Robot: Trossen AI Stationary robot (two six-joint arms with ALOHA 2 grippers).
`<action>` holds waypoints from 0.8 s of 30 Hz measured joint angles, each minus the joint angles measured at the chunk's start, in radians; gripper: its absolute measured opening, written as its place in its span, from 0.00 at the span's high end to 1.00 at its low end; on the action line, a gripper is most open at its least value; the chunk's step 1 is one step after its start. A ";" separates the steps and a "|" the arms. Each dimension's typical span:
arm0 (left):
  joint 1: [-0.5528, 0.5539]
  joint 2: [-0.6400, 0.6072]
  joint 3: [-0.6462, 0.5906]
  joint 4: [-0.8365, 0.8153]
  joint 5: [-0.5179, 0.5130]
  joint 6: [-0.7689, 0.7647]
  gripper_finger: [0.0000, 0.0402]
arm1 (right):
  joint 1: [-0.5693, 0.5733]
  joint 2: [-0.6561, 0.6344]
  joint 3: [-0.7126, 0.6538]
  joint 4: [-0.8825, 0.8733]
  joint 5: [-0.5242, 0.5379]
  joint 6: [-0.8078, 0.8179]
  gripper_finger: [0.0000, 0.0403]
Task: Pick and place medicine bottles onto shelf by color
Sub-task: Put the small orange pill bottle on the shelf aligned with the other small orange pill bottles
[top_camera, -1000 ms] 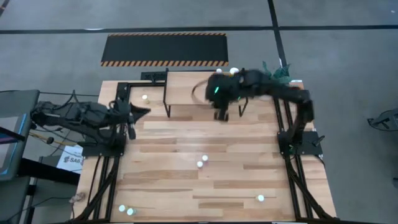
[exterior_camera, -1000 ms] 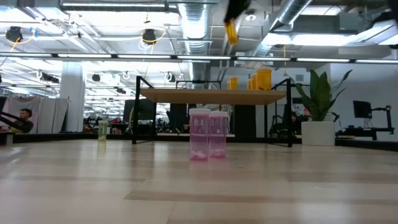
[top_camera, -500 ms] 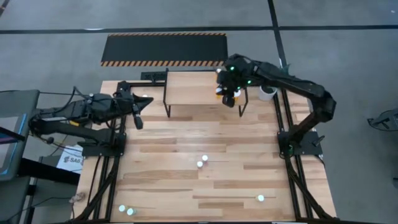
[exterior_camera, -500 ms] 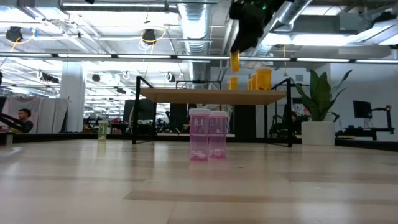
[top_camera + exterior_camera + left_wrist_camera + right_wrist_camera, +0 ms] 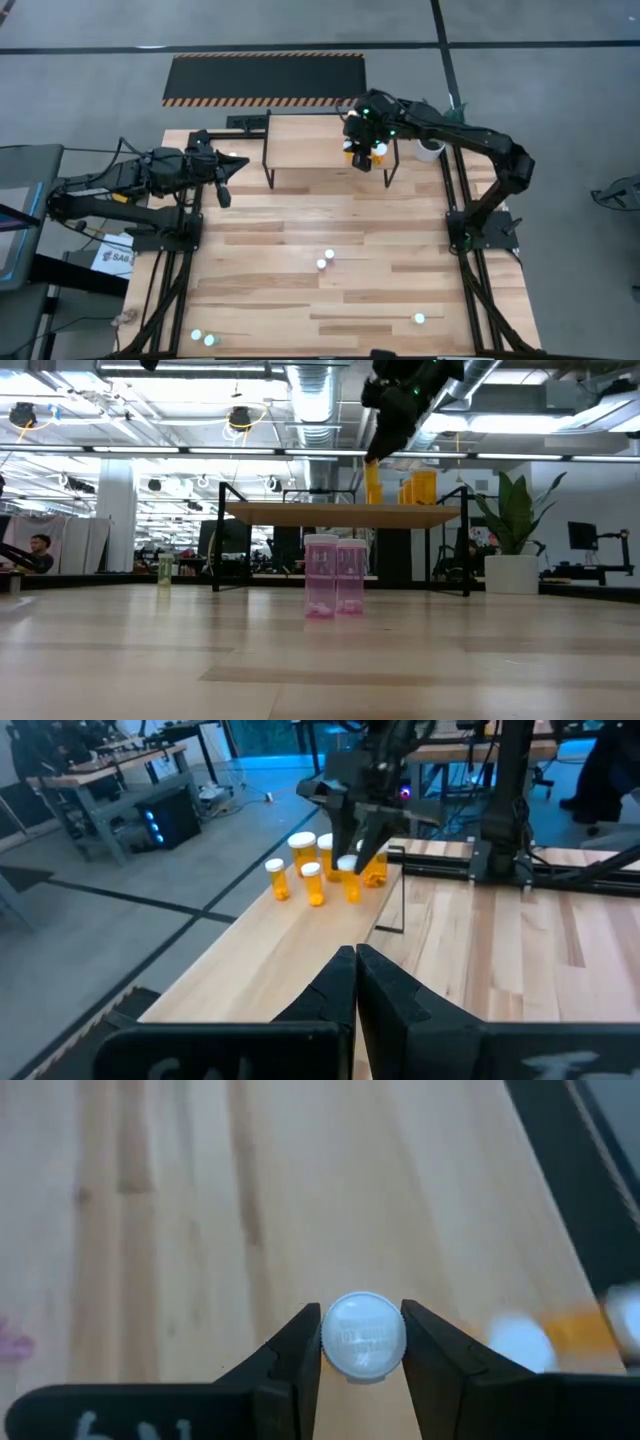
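Grey floor (image 5: pixel 100 40); striped black mat (image 5: pixel 265 78); ceiling ducts (image 5: pixel 310 390); potted plant (image 5: pixel 512 530).

From my remote station, looking down on the table (image 5: pixel 280 225): the shelf (image 5: pixel 300 140) stands at twelve o'clock, near the far edge. The right gripper (image 5: pixel 361 155) sits over the shelf's right end, closed on a bottle (image 5: pixel 363 1336), beside a cluster of bottles (image 5: pixel 320 870) already there. The left gripper (image 5: pixel 222 178) lies at ten o'clock, left of the shelf (fingers together, holding nothing). Two bottles (image 5: pixel 325 260) stand touching at centre; one (image 5: pixel 419 319) at five o'clock; a pair (image 5: pixel 202 338) at seven o'clock. One bottle (image 5: pixel 233 157) stands just behind the left gripper.
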 joint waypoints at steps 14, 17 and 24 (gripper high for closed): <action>0.000 0.000 0.000 0.030 -0.001 -0.008 1.00 | -0.015 -0.076 -0.130 0.128 -0.020 0.056 0.67; 0.000 0.000 0.000 0.031 -0.001 -0.008 1.00 | -0.007 -0.059 -0.130 0.125 -0.020 0.051 0.67; 0.000 0.000 0.000 0.031 0.005 -0.023 1.00 | -0.003 -0.028 -0.130 0.122 -0.014 0.033 0.67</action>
